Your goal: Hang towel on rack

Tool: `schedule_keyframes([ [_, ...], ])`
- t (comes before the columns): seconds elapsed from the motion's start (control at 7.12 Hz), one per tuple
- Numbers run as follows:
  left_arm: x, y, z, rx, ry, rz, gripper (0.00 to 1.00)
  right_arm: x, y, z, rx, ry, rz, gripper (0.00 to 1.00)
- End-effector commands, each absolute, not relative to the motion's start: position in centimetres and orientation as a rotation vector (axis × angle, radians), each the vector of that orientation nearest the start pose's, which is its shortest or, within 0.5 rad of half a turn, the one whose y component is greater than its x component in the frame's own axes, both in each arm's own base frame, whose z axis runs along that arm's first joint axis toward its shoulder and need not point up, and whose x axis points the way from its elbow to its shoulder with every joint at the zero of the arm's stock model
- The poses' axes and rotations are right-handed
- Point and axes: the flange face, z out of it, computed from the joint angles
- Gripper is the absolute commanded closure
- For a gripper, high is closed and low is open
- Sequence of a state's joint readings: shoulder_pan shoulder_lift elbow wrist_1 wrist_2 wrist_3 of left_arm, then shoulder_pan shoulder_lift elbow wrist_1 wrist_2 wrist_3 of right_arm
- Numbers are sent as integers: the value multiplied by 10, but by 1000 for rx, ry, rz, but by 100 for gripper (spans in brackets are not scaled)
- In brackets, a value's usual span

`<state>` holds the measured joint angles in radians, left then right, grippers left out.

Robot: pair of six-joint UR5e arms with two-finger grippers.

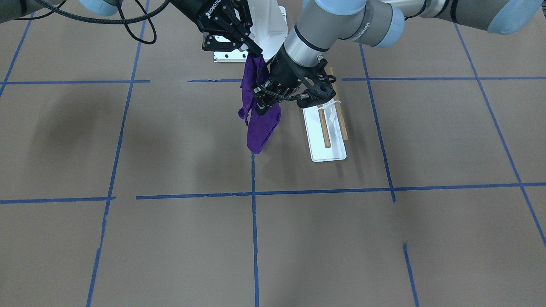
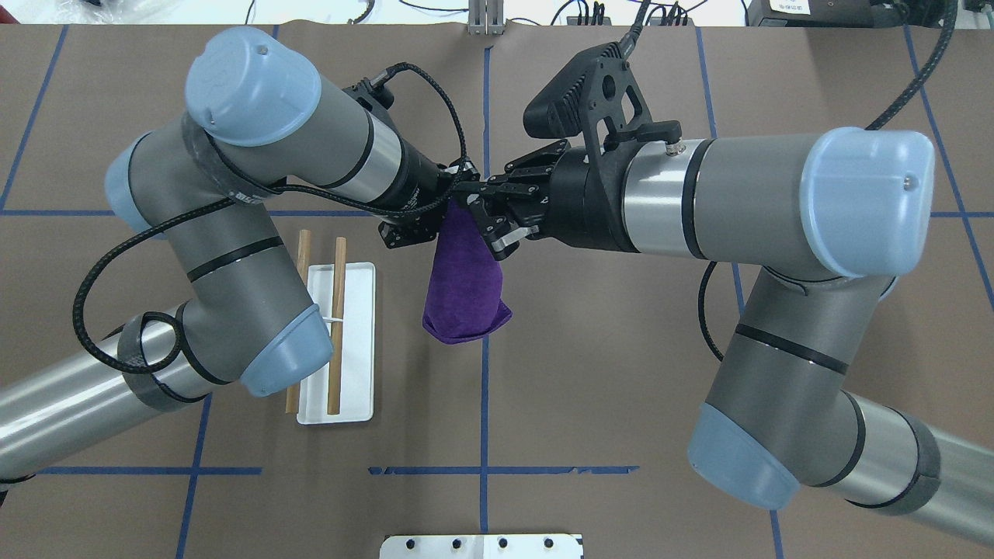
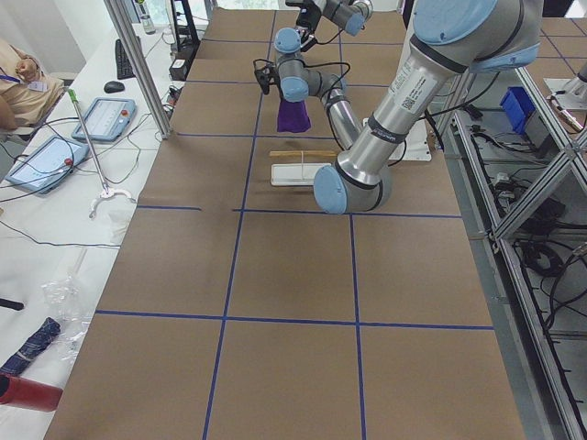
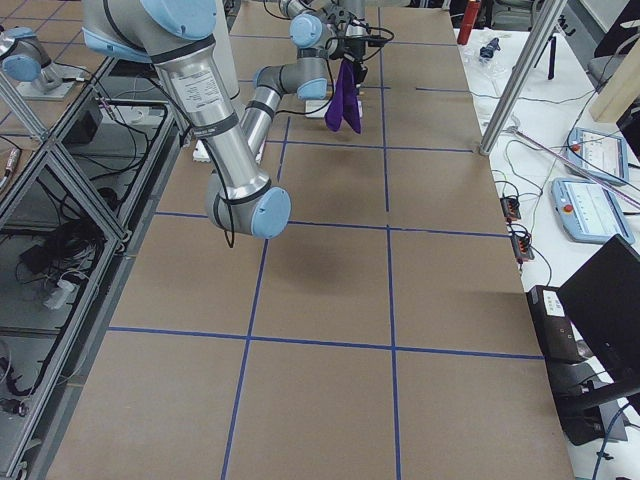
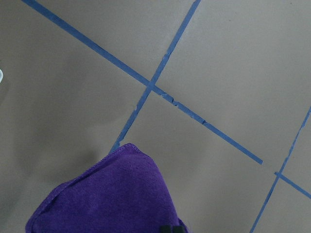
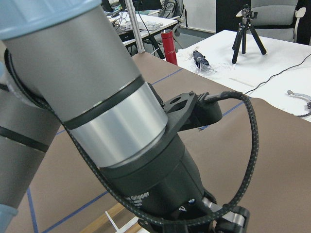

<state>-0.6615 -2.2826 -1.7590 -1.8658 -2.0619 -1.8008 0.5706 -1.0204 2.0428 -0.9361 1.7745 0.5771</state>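
Observation:
The purple towel [image 1: 260, 128] hangs in the air over the table, bunched and folded; it also shows in the overhead view [image 2: 466, 287] and at the bottom of the left wrist view [image 5: 112, 199]. My right gripper [image 1: 256, 52] pinches its top edge. My left gripper [image 1: 261, 104] is shut on the towel just below it, and the two nearly touch in the overhead view [image 2: 453, 208]. The rack [image 1: 326, 140], a white base with two wooden dowels [image 2: 336, 326], stands on the table beside the towel, partly under my left arm. The towel touches no dowel.
The large white bolted pedestal [image 1: 268, 25] stands behind the grippers at the robot's side of the table. Blue tape lines [image 1: 254, 238] grid the brown table. My left forearm [image 2: 233, 295] hangs over the rack. An operators' bench with tablets [image 3: 101, 119] runs along the far side.

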Motion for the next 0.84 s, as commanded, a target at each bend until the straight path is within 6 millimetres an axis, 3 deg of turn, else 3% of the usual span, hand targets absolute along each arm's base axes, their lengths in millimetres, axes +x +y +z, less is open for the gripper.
schedule_keyframes([
  [0.0, 449, -462, 126, -136, 1235, -435, 100, -373, -371, 85, 1027, -1321, -511, 39],
  [0.14, 447, -462, 124, -133, 1238, -434, 100, -369, -369, 94, 988, -1328, -482, 1],
  [0.42, 432, -455, 128, -117, 1248, -420, 100, -364, -364, 125, 905, -1327, -510, 1],
  [0.7, 404, -442, 148, -50, 1249, -343, 100, -364, -371, 174, 826, -1247, -493, 1],
])
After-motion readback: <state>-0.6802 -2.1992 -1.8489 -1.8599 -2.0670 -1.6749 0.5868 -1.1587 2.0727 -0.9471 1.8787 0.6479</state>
